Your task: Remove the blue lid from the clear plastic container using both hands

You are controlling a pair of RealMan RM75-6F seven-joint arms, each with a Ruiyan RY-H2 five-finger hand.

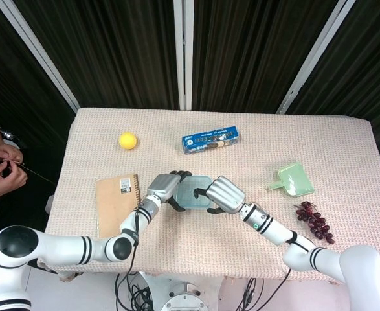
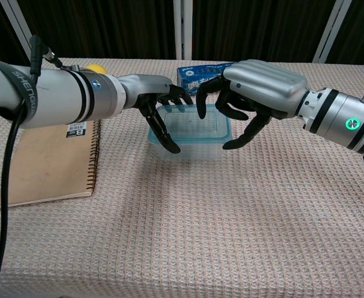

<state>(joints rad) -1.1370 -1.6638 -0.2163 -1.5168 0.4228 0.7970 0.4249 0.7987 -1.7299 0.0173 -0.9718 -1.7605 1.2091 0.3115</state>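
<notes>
The clear plastic container (image 1: pixel 194 192) (image 2: pixel 193 144) with its blue lid (image 2: pixel 191 126) on stands on the cloth near the table's front middle. My left hand (image 1: pixel 166 186) (image 2: pixel 159 107) grips the container's left end, thumb on the front left corner and fingers hooked over the back edge. My right hand (image 1: pixel 223 194) (image 2: pixel 256 93) arches over the right end with its fingers apart. One fingertip is over the lid's top and the thumb hangs by the front right corner. The lid lies flat on the container.
A brown spiral notebook (image 1: pixel 117 204) (image 2: pixel 51 162) lies left of the container. A blue box (image 1: pixel 210 139) (image 2: pixel 200 72) lies behind it, a yellow ball (image 1: pixel 127 140) at the back left. A green scoop (image 1: pixel 292 179) and dark grapes (image 1: pixel 314 221) sit to the right.
</notes>
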